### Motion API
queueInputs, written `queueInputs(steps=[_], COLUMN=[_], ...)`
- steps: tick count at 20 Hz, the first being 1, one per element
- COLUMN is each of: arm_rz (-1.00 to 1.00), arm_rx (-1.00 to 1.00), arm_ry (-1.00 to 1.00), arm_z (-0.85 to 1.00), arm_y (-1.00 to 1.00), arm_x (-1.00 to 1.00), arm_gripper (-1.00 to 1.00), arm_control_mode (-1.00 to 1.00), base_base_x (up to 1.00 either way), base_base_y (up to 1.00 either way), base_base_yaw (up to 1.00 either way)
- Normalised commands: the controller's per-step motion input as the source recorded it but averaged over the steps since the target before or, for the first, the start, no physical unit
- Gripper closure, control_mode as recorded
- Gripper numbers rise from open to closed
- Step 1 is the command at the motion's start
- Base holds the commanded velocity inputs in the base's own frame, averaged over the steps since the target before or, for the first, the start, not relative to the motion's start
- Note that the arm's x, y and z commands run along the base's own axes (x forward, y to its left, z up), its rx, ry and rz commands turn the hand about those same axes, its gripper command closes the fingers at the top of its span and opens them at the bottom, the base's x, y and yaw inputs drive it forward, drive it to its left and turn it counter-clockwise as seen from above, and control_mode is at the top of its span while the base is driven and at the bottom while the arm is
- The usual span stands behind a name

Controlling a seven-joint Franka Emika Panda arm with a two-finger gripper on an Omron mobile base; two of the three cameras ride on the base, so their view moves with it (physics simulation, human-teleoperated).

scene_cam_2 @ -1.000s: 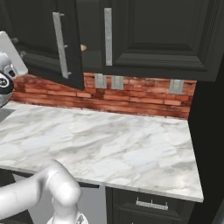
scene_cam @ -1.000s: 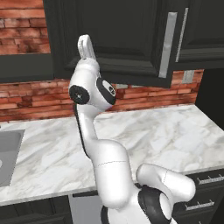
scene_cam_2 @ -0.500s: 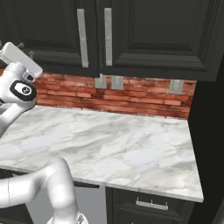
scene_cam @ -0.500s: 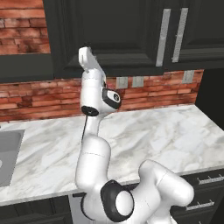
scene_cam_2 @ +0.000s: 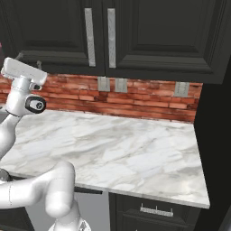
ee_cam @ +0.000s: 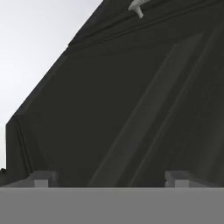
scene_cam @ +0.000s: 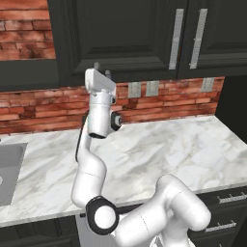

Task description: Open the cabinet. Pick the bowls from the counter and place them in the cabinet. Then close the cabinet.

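Overhead, the cabinet door faces the spread gripper.

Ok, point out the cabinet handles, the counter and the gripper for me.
cabinet handles (scene_cam_2: 90, 37): right base view, middle of the left silver bar.
counter (scene_cam_2: 135, 153): right base view, bare marble top.
gripper (scene_cam: 102, 68): left base view, between the fingertips, at the cabinet's lower edge.
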Motion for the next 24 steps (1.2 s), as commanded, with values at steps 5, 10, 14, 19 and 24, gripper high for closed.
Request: queueInputs(steps=[5,10,14,19,24], arm_rz=[0.00,0.00,0.00,0.00,0.00], arm_rx=[0.11,0.06,0.02,0.06,0.10], arm_ry=[0.00,0.10,0.26,0.15,0.06], arm_z=[-0.08,0.40,0.77,0.55,0.37], arm_y=[0.47,0.47,0.35,0.13,0.02], arm_x=[1.00,1.00,1.00,1.00,1.00], arm_gripper=[-1.00,-1.00,-1.00,-1.00,-1.00], arm_control_mode=[-1.00,-1.00,-1.00,-1.00,-1.00], base_base_x=[0.00,0.00,0.00,0.00,0.00], base_base_y=[0.00,0.00,0.00,0.00,0.00], base_base_yaw=[0.00,0.00,0.00,0.00,0.00])
